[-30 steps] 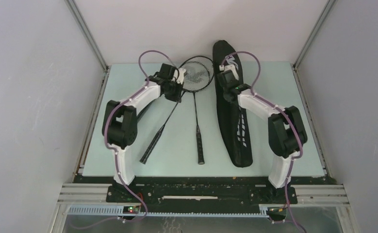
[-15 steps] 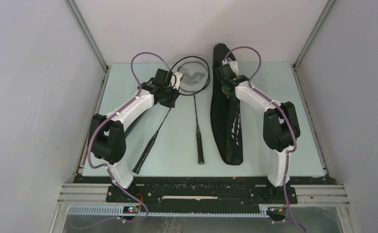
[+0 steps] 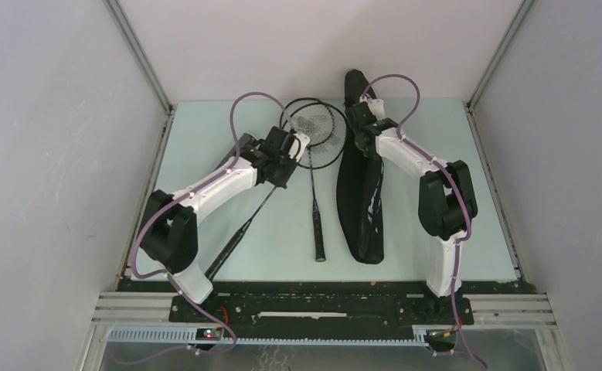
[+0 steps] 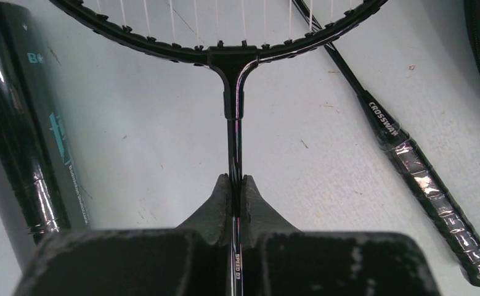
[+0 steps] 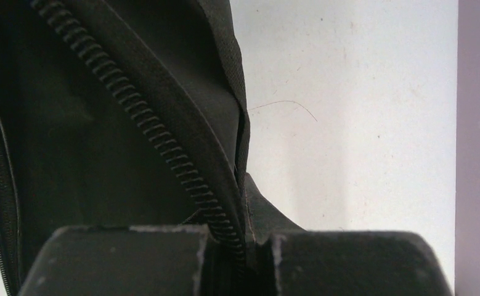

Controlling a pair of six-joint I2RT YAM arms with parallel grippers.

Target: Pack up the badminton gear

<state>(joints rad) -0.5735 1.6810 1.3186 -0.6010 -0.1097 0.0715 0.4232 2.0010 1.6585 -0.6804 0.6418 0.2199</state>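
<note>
On the table, seen from above, the left gripper sits on the shaft of a racket whose handle slants toward the near left, partly under the arm. A second racket lies straight beside it. Their heads overlap at the far side and are hard to tell apart. The right gripper is at the far end of the bag, black on black, so its jaws are lost here.

At the left wrist, the gripper is clamped tight on the racket's shaft just below the throat, and the head is cut off at the top. The tube lies to the left with its near end out of view. The second racket's handle lies to the right.

At the right wrist, the gripper is pinched closed on the bag's edge beside the zip. The bag's inside is too dark to read.
</note>
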